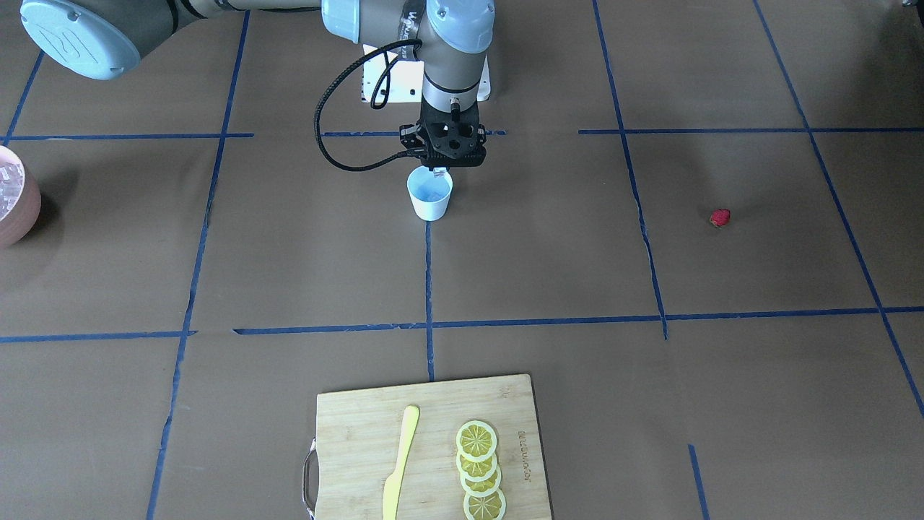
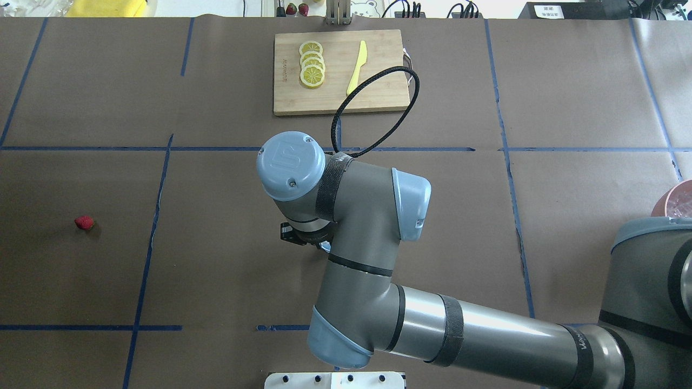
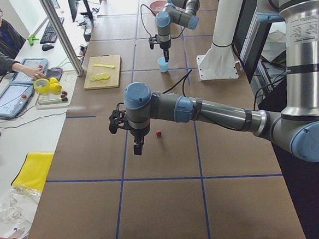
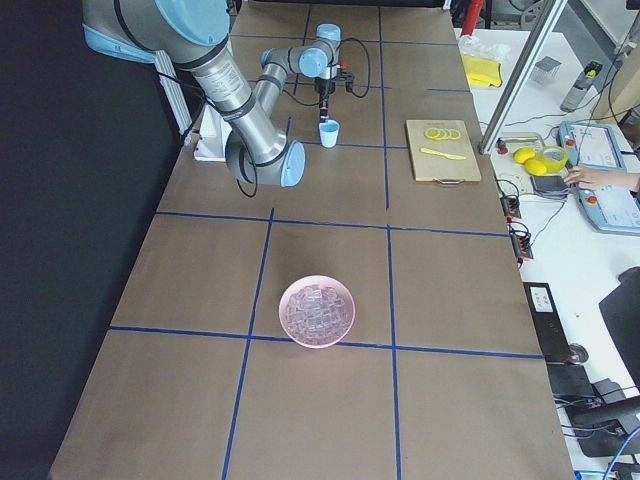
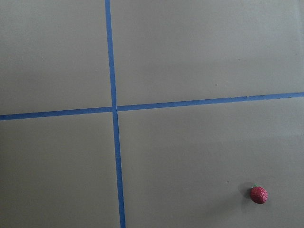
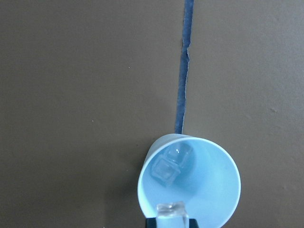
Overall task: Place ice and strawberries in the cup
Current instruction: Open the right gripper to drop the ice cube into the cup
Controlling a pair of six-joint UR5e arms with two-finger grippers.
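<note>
The right gripper [image 1: 439, 170] pinches an ice cube [image 6: 171, 209] directly above the cup [image 1: 431, 208], at its robot-side rim, with two cubes [image 6: 165, 172] inside. Well off to the robot's left the strawberry [image 1: 720, 217] lies on the table near the left gripper [image 3: 137, 148], which is open and empty.

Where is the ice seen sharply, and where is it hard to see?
Right wrist view: sharp, ice in the cup, one cube held at its rim. Overhead view: the arm covers most of the cup. Exterior right view: ice in the bowl glints.
</note>
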